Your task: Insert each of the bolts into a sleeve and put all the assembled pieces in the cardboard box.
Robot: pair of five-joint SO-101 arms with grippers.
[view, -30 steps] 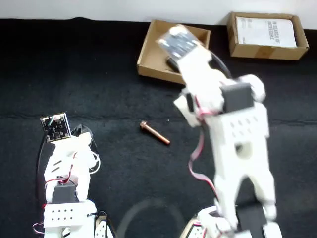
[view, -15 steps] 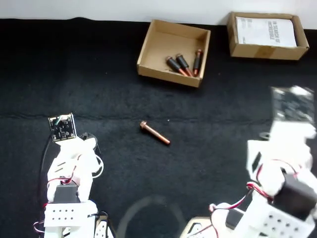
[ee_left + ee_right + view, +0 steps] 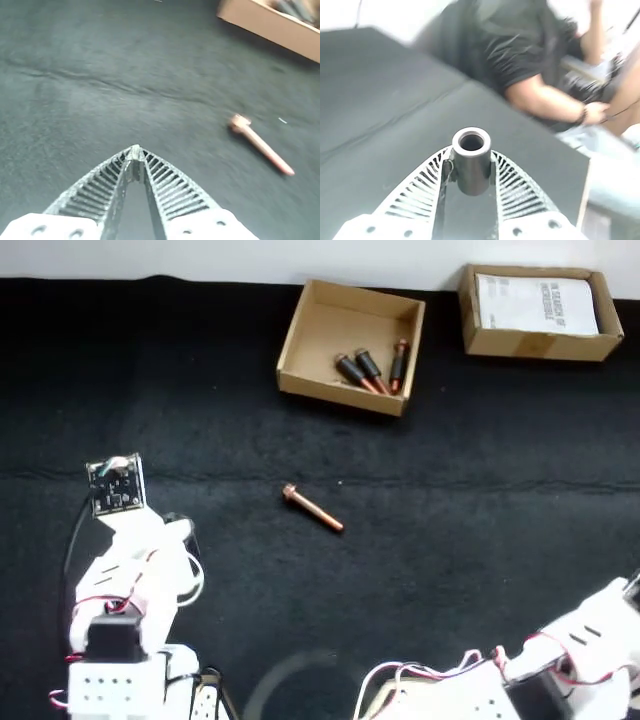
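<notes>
Bare bolt [image 3: 313, 509] lying aslant on the black table [image 3: 180, 390], about mid-table, touching nothing. No sleeve on it yet. Well beyond it, at the far edge, the cardboard box [image 3: 338, 394], with what look like three assembled pieces [image 3: 371, 370] side by side inside, though too small to count with certainty. Near that, a second box [image 3: 535, 345] with a printed sheet in it.

Remaining sleeve [image 3: 471, 172] clamped upright in the right gripper [image 3: 472, 155], bore open and facing out, held off toward the table's near right corner, far from the bolt. Left gripper [image 3: 135, 152] hovering low over the table with fingertips pressed together on nothing, bolt [image 3: 261, 145] ahead of it and off to one side.

Judged step: last assembly, just before the bolt pick-up. Next move, by that reading: spread the left jaws, swing across to the bolt, close on the shank near the head so the tip stays free, lift, then bring tip and bore into line. Little margin there, since any tilt would jam the tip on the sleeve's rim.
</notes>
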